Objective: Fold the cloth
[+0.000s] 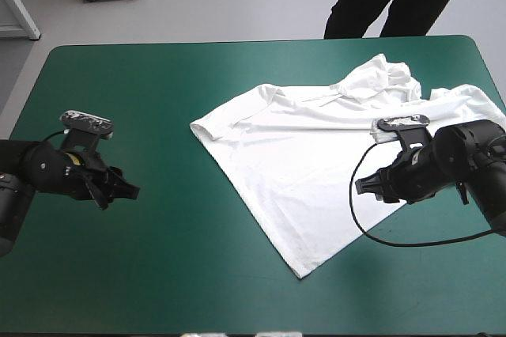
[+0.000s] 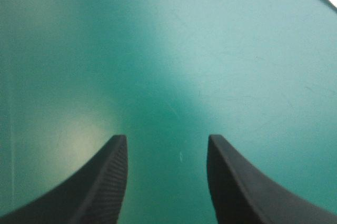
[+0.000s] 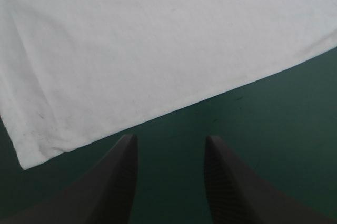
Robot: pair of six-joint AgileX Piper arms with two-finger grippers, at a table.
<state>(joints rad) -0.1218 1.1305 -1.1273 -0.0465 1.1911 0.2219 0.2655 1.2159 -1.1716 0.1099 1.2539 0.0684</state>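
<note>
The white short-sleeved T-shirt [image 1: 300,155] lies spread on the table's right half, set on a slant. Taking the table as a clock face seen from above, one hem corner points toward about 5 o'clock. The collar and sleeves are bunched and rumpled up around 1 to 2 o'clock. The body is mostly flat, with a few soft creases. Nothing is folded over yet, so I'd say the folding proper hasn't begun and this is the approach for another grasp.

The right gripper [image 1: 360,187], two broad black fin-shaped fingers, hangs at about 3 o'clock by the shirt's right-hand edge. In its own wrist view the fingers [image 3: 126,155] stand apart over bare cover, and the cloth's straight edge [image 3: 158,40] runs just ahead of them, not touched.

The left gripper [image 1: 126,192] is out at 9 o'clock, well apart from the shirt. Its jaws are also spread, with only the teal-green cover [image 2: 210,50] beneath them.

Next, I reckon, the right arm needs to ease forward and down onto that edge and pinch a single layer. The left arm has to cross to the shirt's 9 o'clock corner, so both lift together and the fold comes out even.
</note>
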